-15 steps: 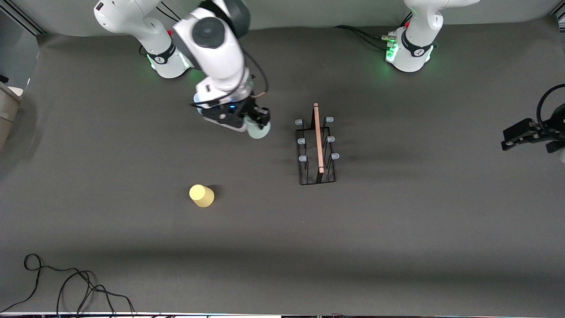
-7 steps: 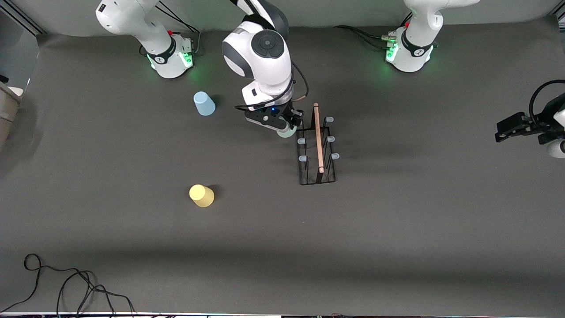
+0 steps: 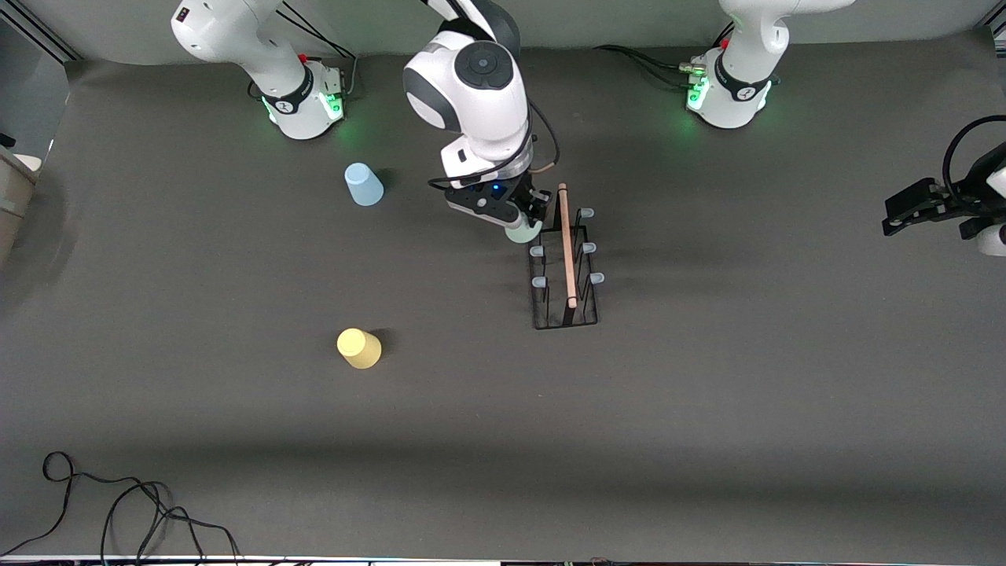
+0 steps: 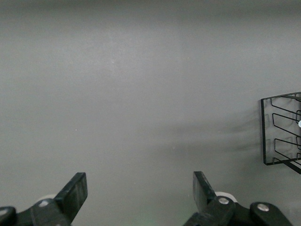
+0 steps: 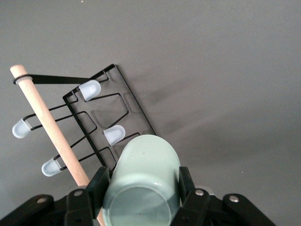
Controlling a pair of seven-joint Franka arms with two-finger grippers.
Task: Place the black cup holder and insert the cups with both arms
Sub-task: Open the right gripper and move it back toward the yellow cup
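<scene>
Right gripper [image 3: 525, 218]: fingers clamped across the wall of the pale grey-green cup [image 3: 523, 232], carried mouth-down over the end of the black cup holder [image 3: 564, 267] that lies farthest from the front camera. In the right wrist view the two black fingers [image 5: 97, 187] pinch the cup [image 5: 143, 183] on either side near its closed base, and the open rim points toward a pale-capped prong [image 5: 114, 134] of the holder [image 5: 94, 132]. The light wooden rod [image 5: 47, 127] runs beside the cup without touching it, as far as can be told.

The holder stands on the dark table [image 3: 707, 409], its rod [image 3: 566, 244] running from twelve to six o'clock on a clock face laid over the front view. From the holder, the light blue cup [image 3: 363, 185] lies at about ten o'clock and the yellow cup [image 3: 359, 348] at about eight o'clock, both mouth-down and well apart from it. Five of the six prongs are bare; the held cup covers the sixth.

Left gripper [image 3: 931, 211]: fingers spread, empty, waiting over the left arm's end of the table at about three o'clock from the holder. Its own camera shows both fingers [image 4: 75, 190] apart over bare table, with one end of the holder [image 4: 282, 129] at the frame's edge.

Handling, as a judgement: the tumblers look light, thin-walled and smooth, so a mid-wall pinch may slip or dent; a hold near the stiffer base seems safer. The wire holder looks light and could shift if a cup nudges a prong.
</scene>
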